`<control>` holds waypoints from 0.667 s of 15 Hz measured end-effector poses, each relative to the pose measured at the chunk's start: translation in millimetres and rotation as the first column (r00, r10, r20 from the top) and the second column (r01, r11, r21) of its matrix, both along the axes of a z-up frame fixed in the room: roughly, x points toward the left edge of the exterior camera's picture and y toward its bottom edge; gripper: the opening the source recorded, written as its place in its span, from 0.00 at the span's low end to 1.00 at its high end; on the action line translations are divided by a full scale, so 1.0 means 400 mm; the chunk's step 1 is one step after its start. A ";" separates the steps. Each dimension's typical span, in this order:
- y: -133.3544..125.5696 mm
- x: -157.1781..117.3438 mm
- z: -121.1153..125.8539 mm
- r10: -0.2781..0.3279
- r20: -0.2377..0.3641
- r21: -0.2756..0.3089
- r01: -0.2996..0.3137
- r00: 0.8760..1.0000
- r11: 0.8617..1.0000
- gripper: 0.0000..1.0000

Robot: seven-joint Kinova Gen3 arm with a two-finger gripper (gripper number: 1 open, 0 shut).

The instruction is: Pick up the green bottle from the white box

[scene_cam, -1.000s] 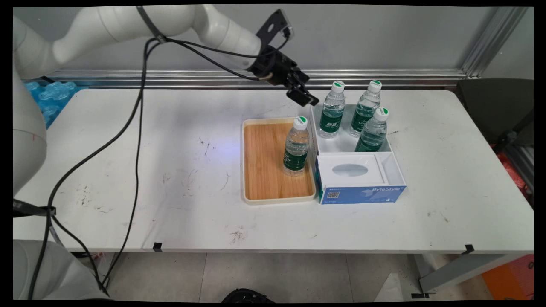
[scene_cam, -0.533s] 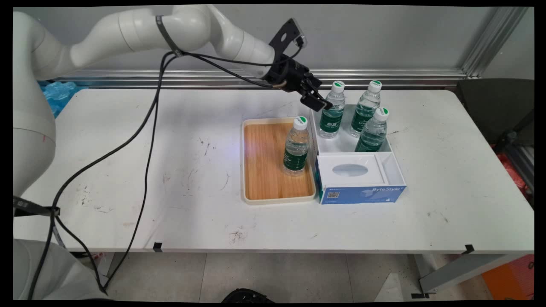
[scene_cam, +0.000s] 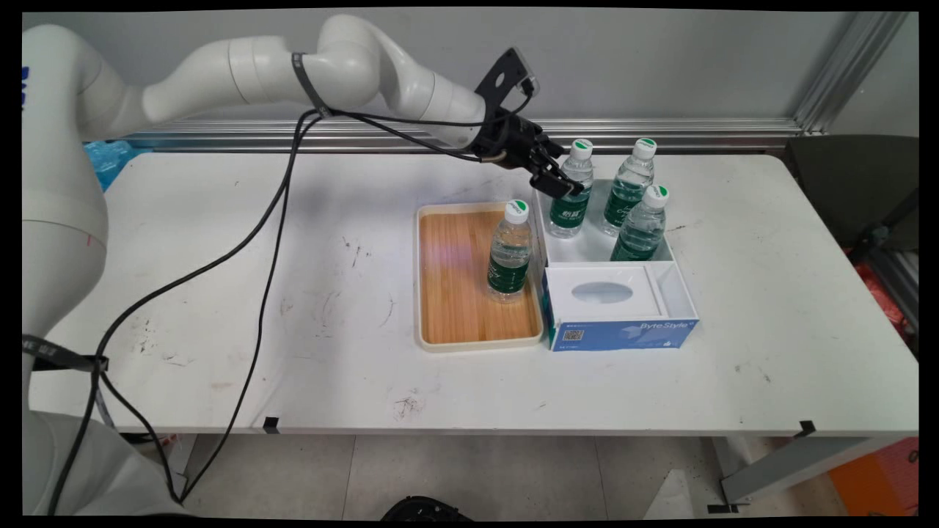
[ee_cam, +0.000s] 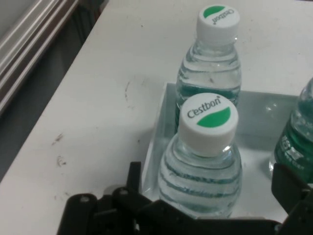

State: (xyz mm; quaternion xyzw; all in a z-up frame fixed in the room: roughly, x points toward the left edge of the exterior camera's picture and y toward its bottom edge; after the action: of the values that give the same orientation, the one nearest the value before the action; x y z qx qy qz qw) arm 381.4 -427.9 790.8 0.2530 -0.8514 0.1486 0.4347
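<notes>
Gripper (scene_cam: 559, 185), shifted rightward from over the table to the white bin (scene_cam: 587, 251), is spread wide about the nearest bottle (ee_cam: 204, 159), nothing gripped, two bottles standing alongside.

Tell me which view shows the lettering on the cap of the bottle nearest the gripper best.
The hand view: the nearest bottle's cap fills the middle and reads Cestbon. In the main view that cap is only a small white and green disc beside the gripper, lettering unreadable.
</notes>
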 end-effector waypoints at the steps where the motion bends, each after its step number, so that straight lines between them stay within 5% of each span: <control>1: -0.002 -0.003 -0.007 0.001 -0.003 -0.001 -0.001 1.000 1.000 1.00; 10: -0.012 -0.026 -0.047 0.007 -0.020 -0.007 -0.007 1.000 1.000 1.00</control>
State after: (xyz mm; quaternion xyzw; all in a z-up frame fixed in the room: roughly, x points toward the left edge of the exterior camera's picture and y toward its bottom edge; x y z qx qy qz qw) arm 370.8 -432.8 772.0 0.2559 -0.8457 0.1505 0.4435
